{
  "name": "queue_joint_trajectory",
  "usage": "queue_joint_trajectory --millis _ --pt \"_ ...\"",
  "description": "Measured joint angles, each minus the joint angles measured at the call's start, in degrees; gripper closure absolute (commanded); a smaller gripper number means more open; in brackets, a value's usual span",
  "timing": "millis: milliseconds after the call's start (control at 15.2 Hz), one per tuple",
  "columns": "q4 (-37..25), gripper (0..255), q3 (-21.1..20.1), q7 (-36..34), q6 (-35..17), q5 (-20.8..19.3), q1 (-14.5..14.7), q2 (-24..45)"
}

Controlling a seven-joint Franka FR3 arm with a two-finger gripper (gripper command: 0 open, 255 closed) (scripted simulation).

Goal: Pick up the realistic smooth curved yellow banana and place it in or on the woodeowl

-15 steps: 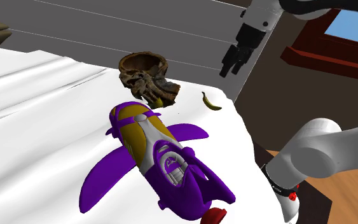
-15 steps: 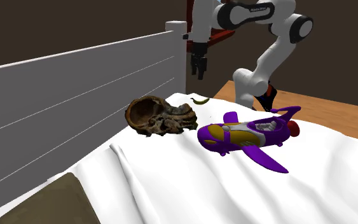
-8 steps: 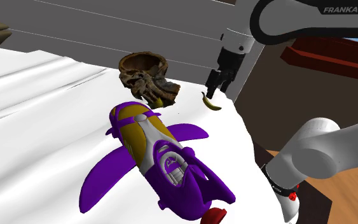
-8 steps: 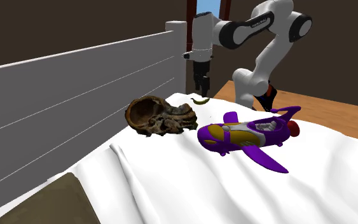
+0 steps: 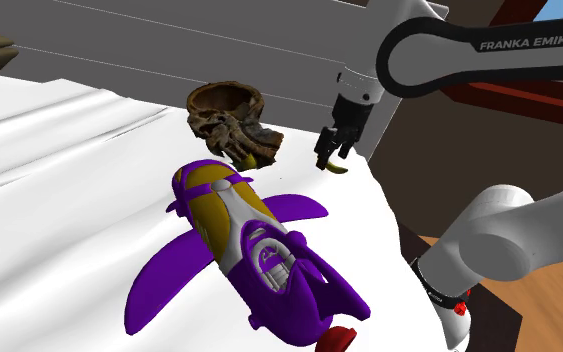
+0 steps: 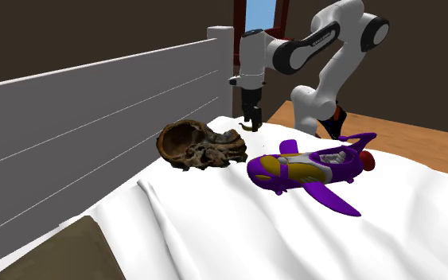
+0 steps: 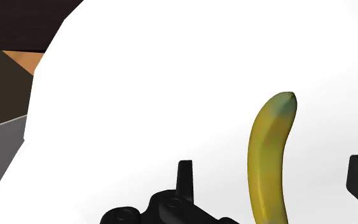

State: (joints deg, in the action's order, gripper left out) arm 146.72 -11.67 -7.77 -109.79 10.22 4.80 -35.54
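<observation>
Shoulder view shows "FRANKA EMIKA" in white letters on the arm's (image 5: 439, 60) dark link. The gripper (image 5: 329, 152) hangs low over the white sheet (image 5: 69, 180), fingers spread wide and clasping nothing. The yellow banana (image 7: 269, 159) lies on the sheet between them, untouched, near the brown carved bowl (image 5: 227, 110).

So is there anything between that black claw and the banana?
Nothing. In the wrist view the open gripper straddles the banana, with just bare white sheet between it and the fingers on either side.
</observation>
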Motion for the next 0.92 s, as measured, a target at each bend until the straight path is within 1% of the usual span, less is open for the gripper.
queue_joint_trajectory --millis 330,396,924 --pt "0.26 0 -0.05 -0.01 -0.32 0.04 0.02 0.04" --pt "0.26 255 -0.05 -0.01 -0.32 0.04 0.02 0.04" --pt "0.26 255 -0.05 0.0 -0.32 0.04 0.02 0.04"
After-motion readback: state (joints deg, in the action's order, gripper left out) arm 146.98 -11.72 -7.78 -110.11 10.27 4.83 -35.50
